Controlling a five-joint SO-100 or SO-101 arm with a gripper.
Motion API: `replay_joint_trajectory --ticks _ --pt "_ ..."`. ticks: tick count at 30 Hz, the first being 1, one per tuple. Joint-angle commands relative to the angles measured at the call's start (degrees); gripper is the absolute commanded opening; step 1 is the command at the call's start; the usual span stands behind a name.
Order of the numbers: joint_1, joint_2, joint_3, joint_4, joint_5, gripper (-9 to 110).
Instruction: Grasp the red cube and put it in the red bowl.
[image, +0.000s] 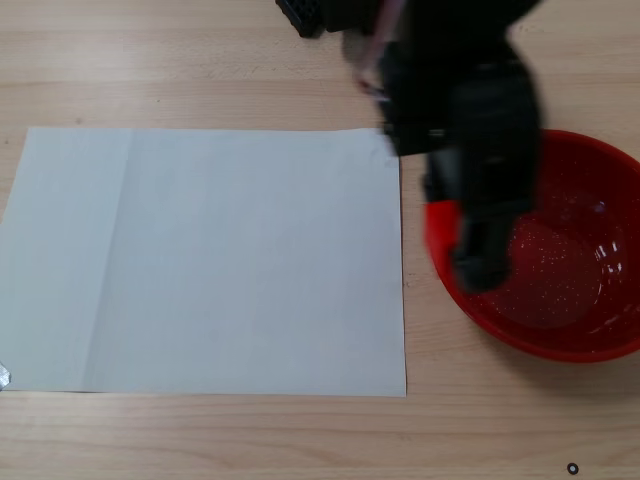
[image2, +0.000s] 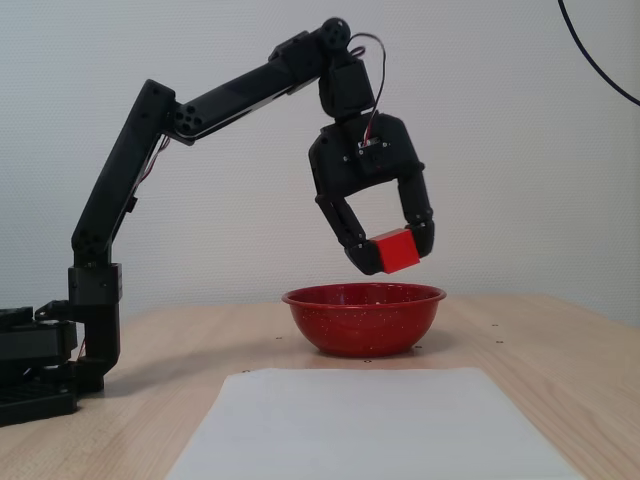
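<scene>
In a fixed view from the side, my black gripper (image2: 392, 252) is shut on the red cube (image2: 396, 250) and holds it in the air just above the red bowl (image2: 364, 318). The cube sits between the two fingertips, clear of the bowl's rim. In a fixed view from above, the blurred black gripper (image: 480, 262) hangs over the left part of the red bowl (image: 580, 300), whose inside shows fine white speckles. The cube is partly hidden under the gripper in that view.
A white sheet of paper (image: 210, 260) lies on the wooden table left of the bowl; it also shows in front of the bowl in the side view (image2: 370, 425). The arm's base (image2: 40, 370) stands at the left.
</scene>
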Motion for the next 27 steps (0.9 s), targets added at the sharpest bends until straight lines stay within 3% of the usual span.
replay_joint_trajectory --ticks 1,17,21,27 --pt "1.76 7.29 -6.33 -1.93 0.79 0" --pt "13.54 1.41 -5.01 2.02 -0.44 1" --pt "13.97 0.53 -4.22 3.52 -0.88 35" --pt "13.8 0.88 -4.31 3.96 -0.79 46"
